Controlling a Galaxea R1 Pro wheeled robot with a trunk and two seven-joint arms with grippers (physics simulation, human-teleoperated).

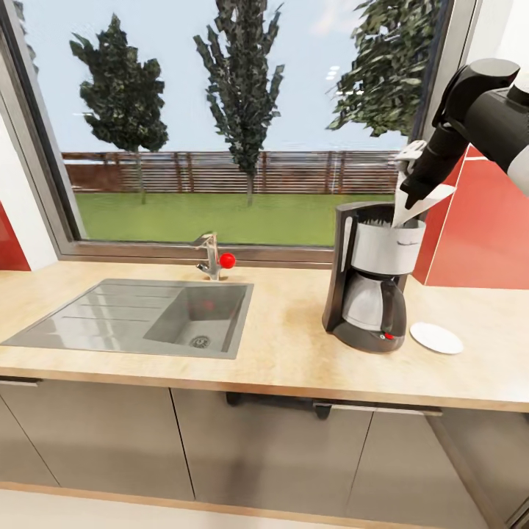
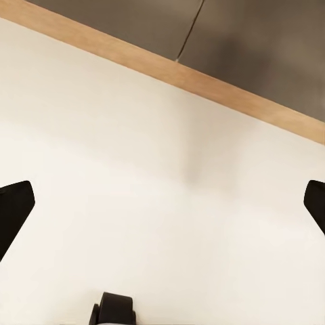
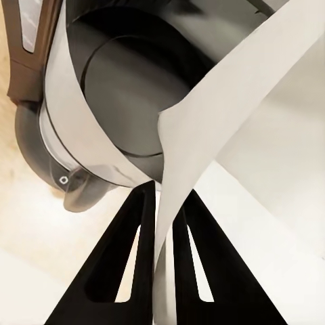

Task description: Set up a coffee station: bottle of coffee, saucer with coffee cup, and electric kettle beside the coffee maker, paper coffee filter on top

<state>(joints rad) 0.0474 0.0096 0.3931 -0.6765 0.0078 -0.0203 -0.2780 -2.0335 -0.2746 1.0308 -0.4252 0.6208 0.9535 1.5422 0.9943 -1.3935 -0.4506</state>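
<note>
Filter almost on.
My right gripper pinches the thin white paper filter over the tall black coffee maker; flat white saucer waits, cup, kettle, bottle left.

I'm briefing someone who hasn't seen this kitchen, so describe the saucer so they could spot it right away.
Start at the kitchen countertop under the big window and go to the tall black coffee maker, away from the steel sink. The saucer lies flat on the counter just beside the machine's base, on the side away from the sink. It is the small, round, plain white plate, with nothing on it.
</note>
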